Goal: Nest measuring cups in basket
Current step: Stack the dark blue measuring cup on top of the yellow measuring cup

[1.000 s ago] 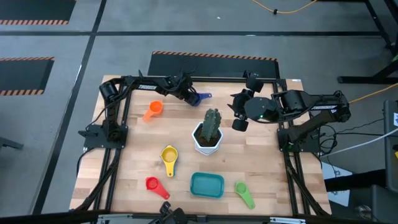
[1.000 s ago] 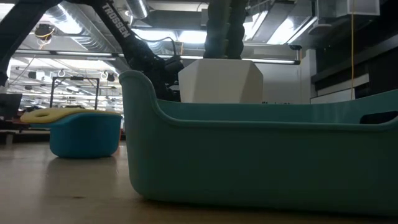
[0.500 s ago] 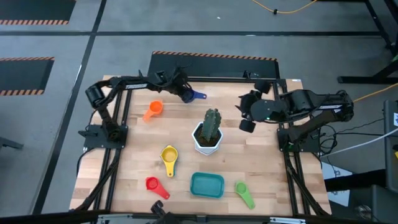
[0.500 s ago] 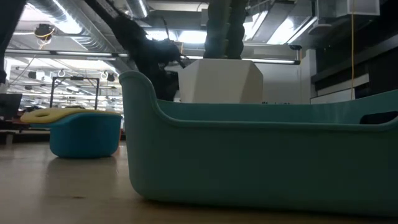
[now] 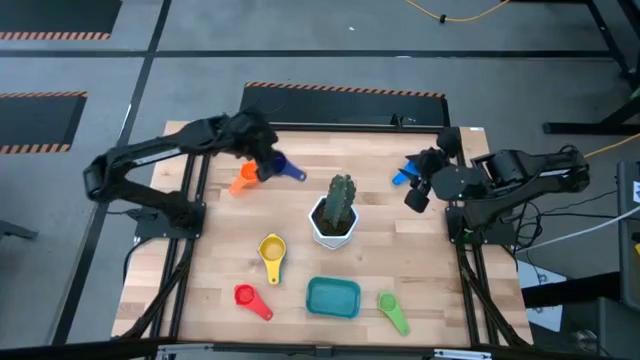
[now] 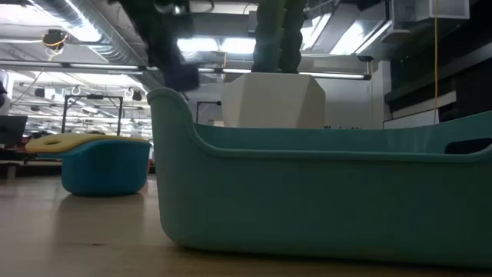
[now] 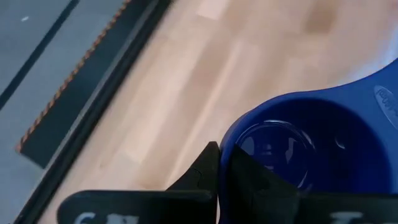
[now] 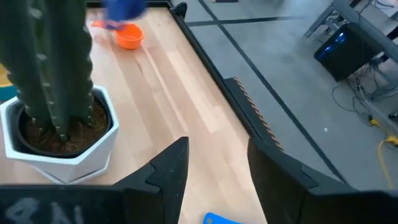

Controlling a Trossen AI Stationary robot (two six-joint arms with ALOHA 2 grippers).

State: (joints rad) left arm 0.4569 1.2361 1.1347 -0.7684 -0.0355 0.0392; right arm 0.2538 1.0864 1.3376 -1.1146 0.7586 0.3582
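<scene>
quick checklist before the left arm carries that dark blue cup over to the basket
1. Grip: left gripper shut on the dark blue cup, rim pinched in the left wrist view: ok.
2. Basket free to take it: ok.
3. Route: the cactus pot and yellow cup stand between cup and basket: not ok, go around.
4. Right gripper open, near the table's right edge above a light blue cup: ok.
5. Cup's height over the orange cup: ok.

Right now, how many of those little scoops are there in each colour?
Orange measuring cup: 1
Dark blue measuring cup, in the left gripper: 1
Light blue measuring cup: 1
Yellow measuring cup: 1
Red measuring cup: 1
Green measuring cup: 1
Teal measuring cup, under the yellow one: 1
Total: 7
</scene>
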